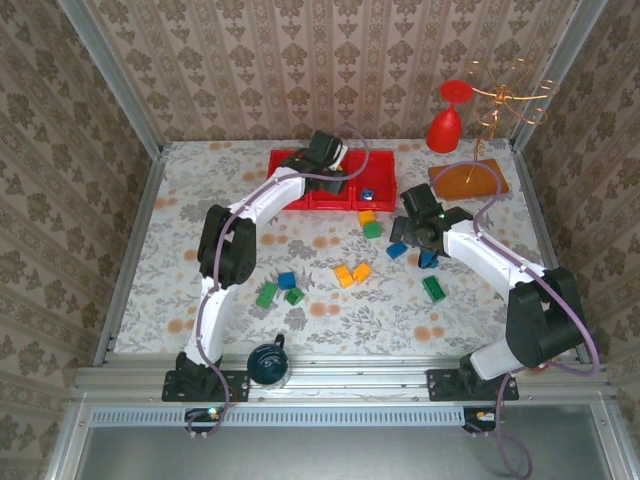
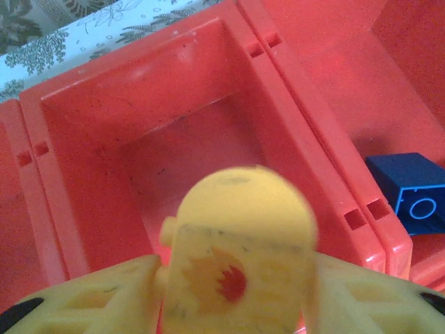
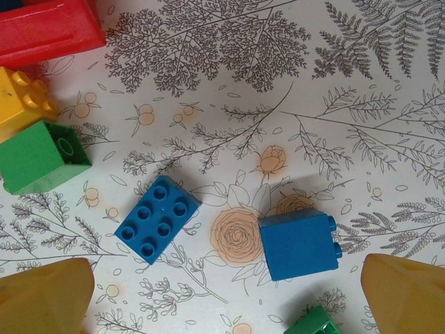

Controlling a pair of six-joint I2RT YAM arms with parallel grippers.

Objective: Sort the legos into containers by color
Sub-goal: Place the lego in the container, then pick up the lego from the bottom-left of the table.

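Now: left tool [image 2: 236, 300] letting go of a smooth yellow lego [image 2: 240, 229], over the middle compartment of the glossy red tray [image 2: 313, 149] | blue lego [image 2: 410, 191] in the neighbouring compartment, past the divider | right tool [image 3: 228, 298] spread wide above the floral tabletop [image 3: 278, 104], two studded blue bricks [image 3: 158, 219] between its fingers, green brick [image 3: 42, 156] near.

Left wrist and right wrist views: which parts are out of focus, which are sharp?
Left wrist view: the yellow lego close to the lens is blurred; the red tray and the blue lego inside it are sharper. Right wrist view: two blue legos and the tablecloth print are sharp; the fingertips of the right gripper look soft.
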